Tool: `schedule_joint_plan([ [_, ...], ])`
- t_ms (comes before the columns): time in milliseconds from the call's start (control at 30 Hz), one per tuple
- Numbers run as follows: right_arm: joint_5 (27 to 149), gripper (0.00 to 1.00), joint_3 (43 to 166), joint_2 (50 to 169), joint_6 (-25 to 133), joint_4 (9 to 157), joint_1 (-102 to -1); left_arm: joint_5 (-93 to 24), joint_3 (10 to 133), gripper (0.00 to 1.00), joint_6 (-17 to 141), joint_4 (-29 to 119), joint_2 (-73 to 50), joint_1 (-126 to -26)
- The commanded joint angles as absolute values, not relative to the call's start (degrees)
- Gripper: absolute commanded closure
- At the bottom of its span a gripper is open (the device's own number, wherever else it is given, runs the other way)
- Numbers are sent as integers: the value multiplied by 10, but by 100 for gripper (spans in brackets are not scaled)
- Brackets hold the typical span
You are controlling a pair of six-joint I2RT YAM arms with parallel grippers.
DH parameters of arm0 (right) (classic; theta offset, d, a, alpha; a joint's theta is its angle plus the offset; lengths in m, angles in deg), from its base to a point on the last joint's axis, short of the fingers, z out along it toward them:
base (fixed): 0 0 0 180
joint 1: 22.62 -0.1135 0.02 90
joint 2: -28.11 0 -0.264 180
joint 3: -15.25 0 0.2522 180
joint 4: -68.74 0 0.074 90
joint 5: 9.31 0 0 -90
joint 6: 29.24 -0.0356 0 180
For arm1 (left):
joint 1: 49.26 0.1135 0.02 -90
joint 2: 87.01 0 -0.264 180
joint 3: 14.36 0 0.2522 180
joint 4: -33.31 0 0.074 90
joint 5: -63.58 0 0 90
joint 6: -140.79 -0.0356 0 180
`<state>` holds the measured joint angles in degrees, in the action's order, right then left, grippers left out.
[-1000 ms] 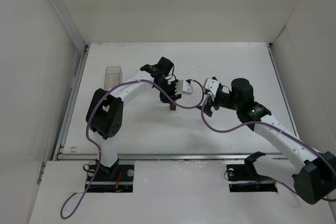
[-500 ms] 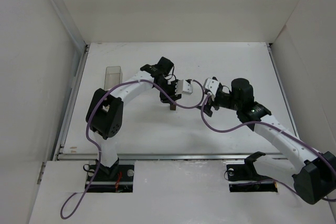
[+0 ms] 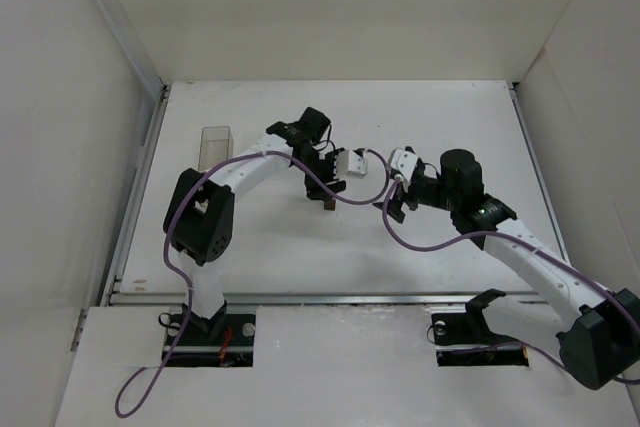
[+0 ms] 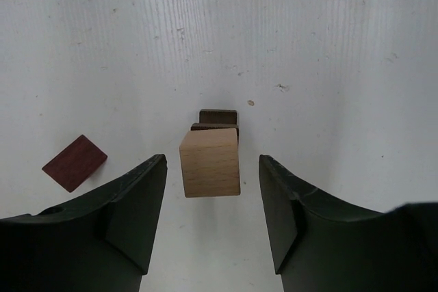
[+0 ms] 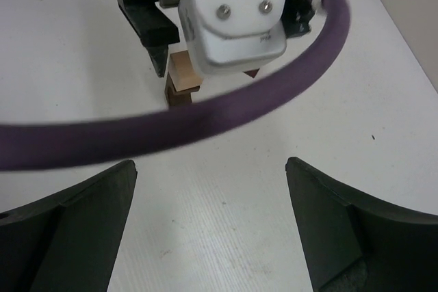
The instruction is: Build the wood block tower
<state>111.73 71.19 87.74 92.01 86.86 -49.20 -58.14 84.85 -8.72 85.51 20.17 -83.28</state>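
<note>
With left gripper (image 4: 212, 193) and right gripper (image 5: 211, 193) parted and empty, the maroon piece (image 4: 74, 162) near the tan cube (image 4: 210, 163) is judged light, rigid, best pinched across flat faces.

The cube (image 4: 210, 163) is pale tan with fine horizontal grain lines, the block (image 4: 218, 118) is dark brown, and the pointed piece (image 4: 74, 162) is a deep maroon. The table (image 4: 328, 46) is white, with faint vertical ribbing and a few dark specks. The left gripper (image 4: 213, 172) and right gripper (image 5: 211, 169) are black, the cable (image 5: 171, 131) is purple, and the camera housing (image 5: 233, 11) is white
</note>
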Motion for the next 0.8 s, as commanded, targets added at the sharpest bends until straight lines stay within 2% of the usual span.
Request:
schedule_joint_plan([
  [0, 1107, 4, 721, 869, 886, 860, -489, -641, 892, 47, -63, 856, 158, -812],
  [233, 1056, 1, 807, 926, 741, 847, -484, -752, 943, 48, 45, 840, 120, -733],
  [367, 1031, 1, 888, 1008, 697, 847, -484, -757, 916, 51, 220, 703, 99, -660],
  [433, 1021, 1, 960, 1081, 664, 852, -484, -691, 884, 52, 345, 647, 91, -612],
  [533, 1010, 4, 1083, 1200, 636, 888, -492, -575, 863, 53, 370, 626, 76, -594],
  [567, 996, 6, 1116, 1232, 631, 903, -499, -488, 857, 53, 370, 626, 76, -588],
  [600, 985, 6, 1150, 1263, 630, 939, -515, -454, 849, 53, 364, 626, 69, -588],
  [767, 918, 7, 1394, 1475, 630, 1067, -567, -417, 768, 54, 351, 620, 22, -566],
])
